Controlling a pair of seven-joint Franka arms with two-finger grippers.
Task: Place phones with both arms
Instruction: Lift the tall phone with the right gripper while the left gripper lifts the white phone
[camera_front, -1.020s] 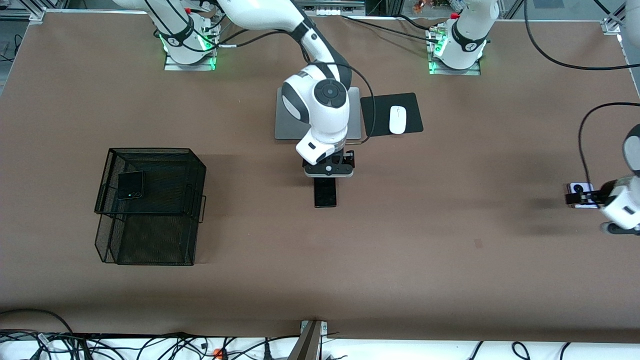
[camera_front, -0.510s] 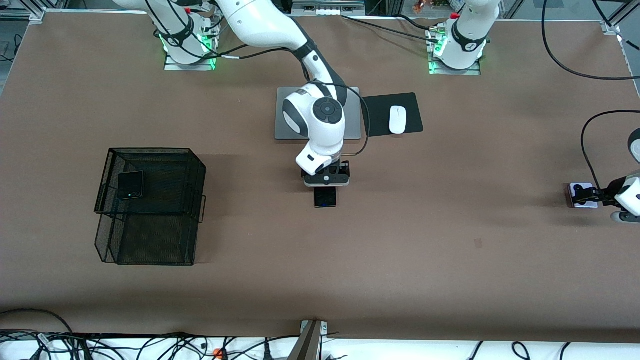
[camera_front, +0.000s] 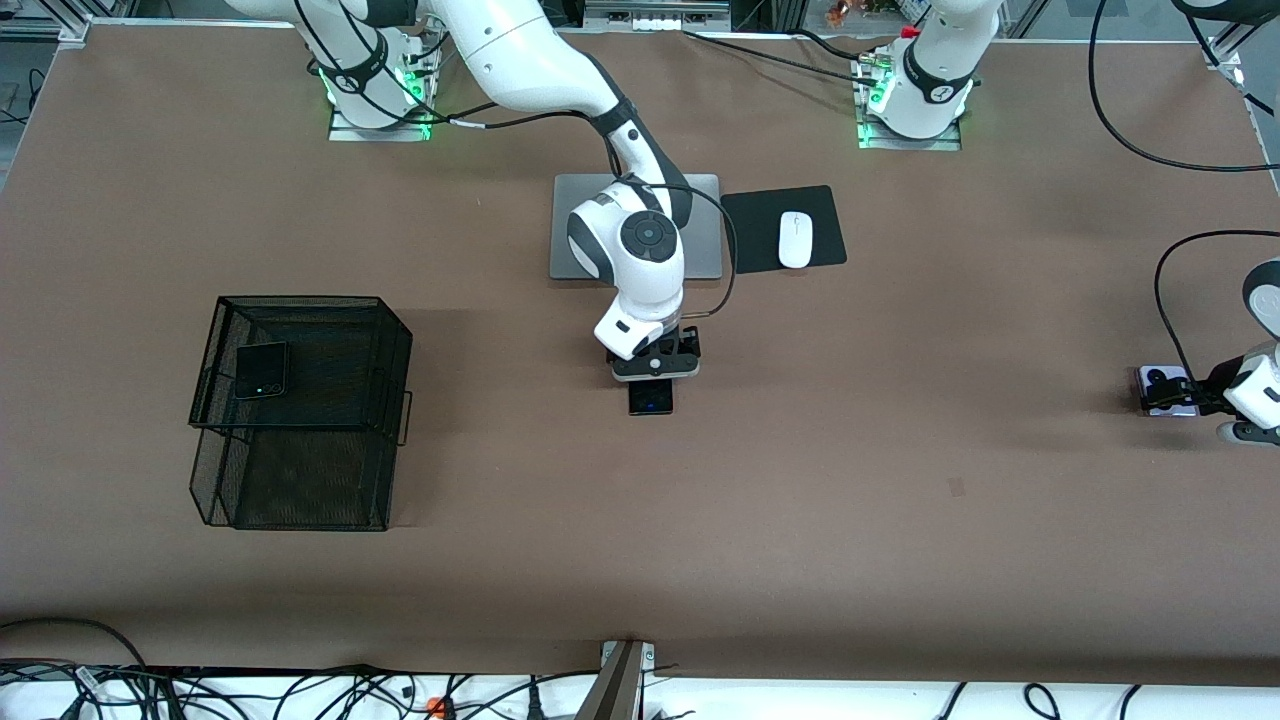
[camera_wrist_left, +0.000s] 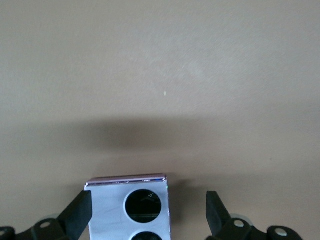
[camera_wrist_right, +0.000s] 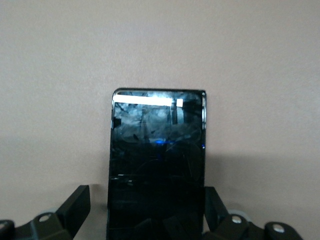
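Brown tabletop (camera_front: 800, 480): black flip phone (camera_front: 261, 370) lies on the wire-mesh basket (camera_front: 300, 415); right gripper (camera_front: 655, 372) straddles the slim black phone (camera_front: 650, 400), fingers apart; left gripper (camera_front: 1175, 397) brackets the lavender-white phone (camera_front: 1160, 385), fingers apart.

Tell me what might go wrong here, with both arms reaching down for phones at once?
The left gripper sits off-centre over the lavender-white phone: one finger hangs above its edge, the other stands apart, so closing may push it sideways. The right gripper straddles one end of the slim black phone, which might tip when lifted.
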